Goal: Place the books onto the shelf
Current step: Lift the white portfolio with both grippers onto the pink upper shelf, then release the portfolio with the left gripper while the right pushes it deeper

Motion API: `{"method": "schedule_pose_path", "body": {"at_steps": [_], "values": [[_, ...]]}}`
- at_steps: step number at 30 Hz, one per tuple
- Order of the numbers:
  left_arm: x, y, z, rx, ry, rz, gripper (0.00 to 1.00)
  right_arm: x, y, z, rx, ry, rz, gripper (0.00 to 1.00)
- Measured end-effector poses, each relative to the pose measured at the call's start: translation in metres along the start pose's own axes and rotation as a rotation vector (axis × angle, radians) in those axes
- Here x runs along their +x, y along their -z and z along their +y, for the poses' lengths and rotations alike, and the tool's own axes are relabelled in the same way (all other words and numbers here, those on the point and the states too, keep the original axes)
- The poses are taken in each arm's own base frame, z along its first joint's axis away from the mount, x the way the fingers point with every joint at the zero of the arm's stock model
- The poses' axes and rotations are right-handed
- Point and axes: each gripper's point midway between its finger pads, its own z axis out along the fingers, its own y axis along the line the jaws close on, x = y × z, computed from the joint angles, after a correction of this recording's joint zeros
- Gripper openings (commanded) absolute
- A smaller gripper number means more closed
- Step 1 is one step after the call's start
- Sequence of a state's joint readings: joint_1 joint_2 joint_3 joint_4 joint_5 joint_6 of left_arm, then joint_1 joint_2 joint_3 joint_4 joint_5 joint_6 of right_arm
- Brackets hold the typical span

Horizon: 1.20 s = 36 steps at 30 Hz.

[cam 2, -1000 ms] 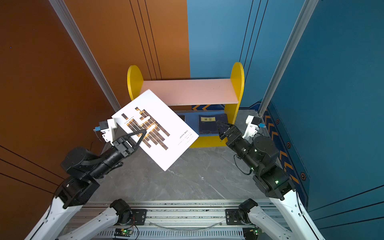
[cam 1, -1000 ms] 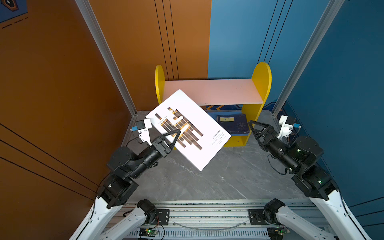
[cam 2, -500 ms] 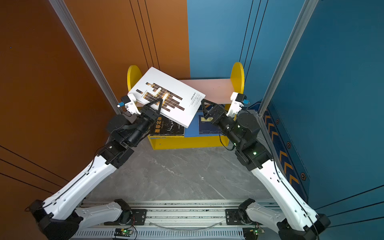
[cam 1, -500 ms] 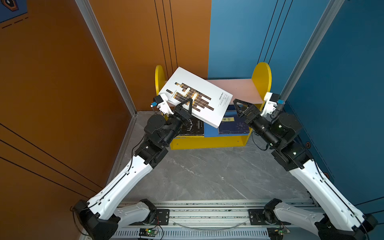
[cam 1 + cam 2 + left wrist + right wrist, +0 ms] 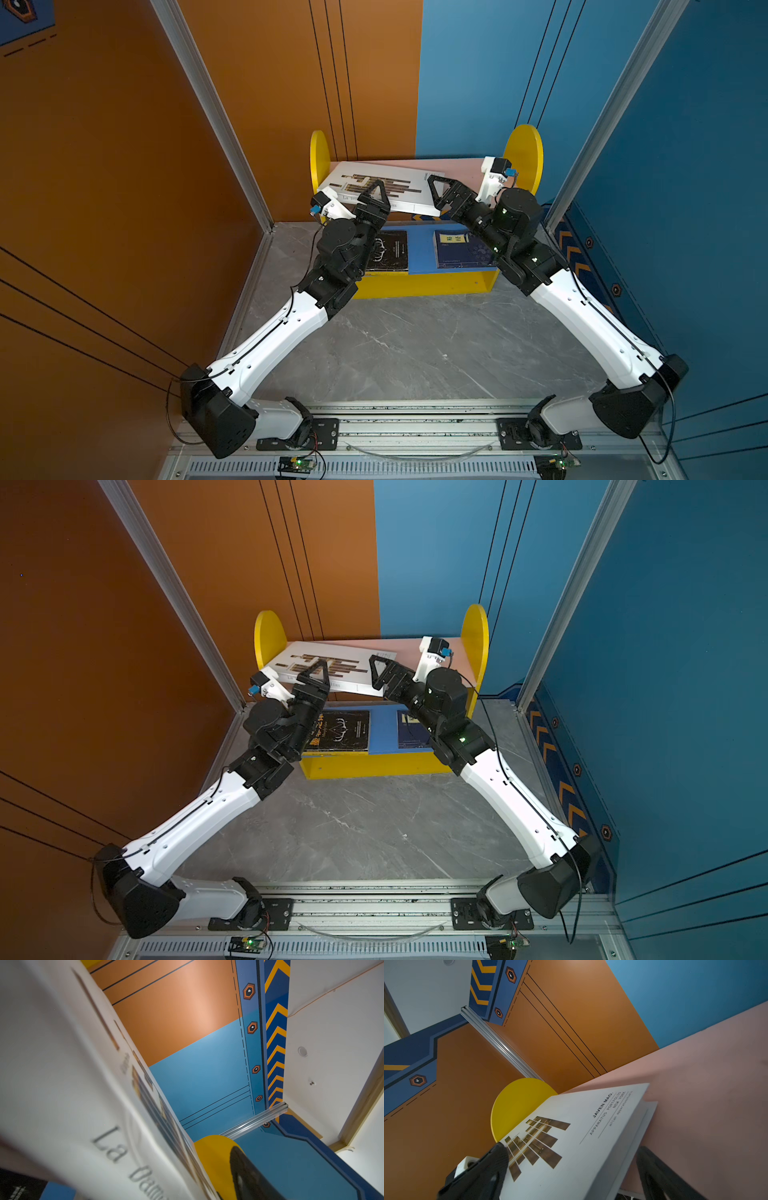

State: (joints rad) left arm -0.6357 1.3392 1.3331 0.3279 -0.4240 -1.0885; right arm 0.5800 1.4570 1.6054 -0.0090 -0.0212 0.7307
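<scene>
White book (image 5: 395, 174) lies flat and skewed at the left end of the pink upper board (image 5: 465, 170) of the shelf (image 5: 525, 153). Its right front corner overhangs the front edge.
Left end effector (image 5: 377, 187): at book's front edge, jaws parted, just off the cover.
Right end effector (image 5: 434, 193): spread wide, straddling the overhanging corner.

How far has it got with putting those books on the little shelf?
Nearly done. Done: a black book and a navy book lie on the blue lower board. In hand: the white book lies on the pink upper board, skewed, with the left end effector at its front edge and the open right end effector around its corner. Left, probably: squaring it; no book shows on the floor.
</scene>
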Motion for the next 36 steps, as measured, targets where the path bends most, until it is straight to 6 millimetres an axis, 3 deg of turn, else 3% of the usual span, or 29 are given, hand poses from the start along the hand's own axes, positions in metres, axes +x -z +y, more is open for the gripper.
{"method": "schedule_pose_path", "body": {"at_steps": [5, 13, 23, 31, 36], "values": [[-0.002, 0.000, -0.006, -0.041, -0.006, 0.027, 0.98, 0.016, -0.013, -0.013, 0.036, 0.004, 0.038, 0.96], [0.013, 0.003, 0.007, -0.119, -0.007, 0.172, 0.98, 0.015, -0.020, -0.013, 0.034, 0.003, 0.031, 0.93], [0.016, 0.024, 0.033, -0.171, 0.028, 0.358, 0.98, 0.012, -0.027, -0.011, 0.019, 0.002, 0.013, 0.92], [0.013, 0.070, 0.025, -0.097, -0.135, 0.520, 0.98, 0.010, -0.028, -0.009, 0.007, 0.051, 0.009, 0.96], [-0.013, 0.116, 0.012, -0.042, -0.402, 0.508, 0.99, 0.002, -0.026, -0.016, 0.026, 0.152, 0.002, 0.98]]}}
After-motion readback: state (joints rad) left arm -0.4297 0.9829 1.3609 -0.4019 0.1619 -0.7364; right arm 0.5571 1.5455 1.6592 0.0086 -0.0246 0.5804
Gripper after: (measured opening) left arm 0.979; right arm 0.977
